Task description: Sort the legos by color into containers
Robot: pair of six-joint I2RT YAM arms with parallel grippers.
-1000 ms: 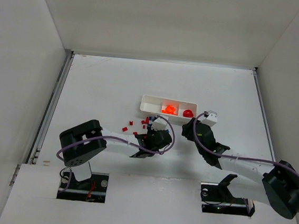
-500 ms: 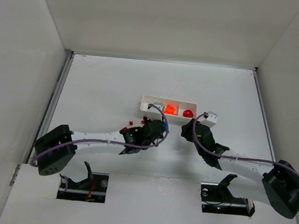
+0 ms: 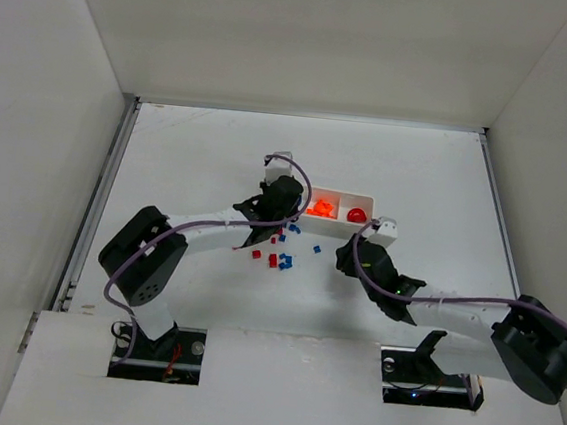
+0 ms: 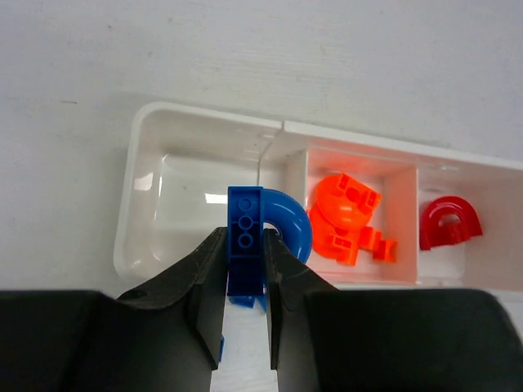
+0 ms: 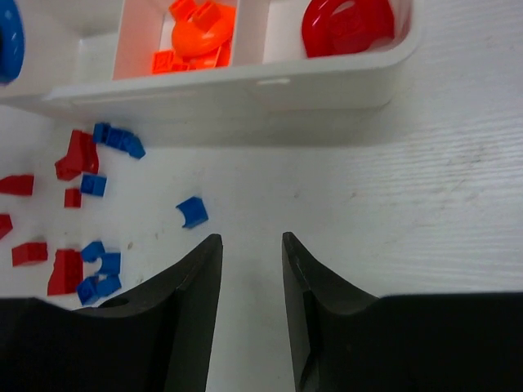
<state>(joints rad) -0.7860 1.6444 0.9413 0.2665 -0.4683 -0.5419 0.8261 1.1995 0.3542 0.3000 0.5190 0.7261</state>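
Where the held piece was: one blue plastic arch brick (image 4: 282, 216) hung in the left gripper (image 4: 245, 253) over the empty left compartment (image 4: 192, 184) of the long white plastic tray (image 4: 127, 237).
Left jaws: pressed onto the two flat faces of the brick's block end, with the curved end poking out free.
Right jaws: the right gripper (image 5: 252, 245) was spread with nothing between its fingers, low over the white table (image 5: 368, 188) near the tray's near wall.
Handling: the pieces looked light, stiff and slick. Flat opposite faces were probably the safest hold, since a curved side would likely twist or squirt out.
Compartments: three.
Orange plastic pieces (image 4: 347, 216): a clump of at least three in the middle compartment; the exact number was unclear.
Red plastic arch piece (image 4: 445, 222): one, in the right compartment.
Loose red bricks (image 5: 64, 272): about six on the table.
Loose blue bricks (image 5: 193, 211): about seven, some bunched together.
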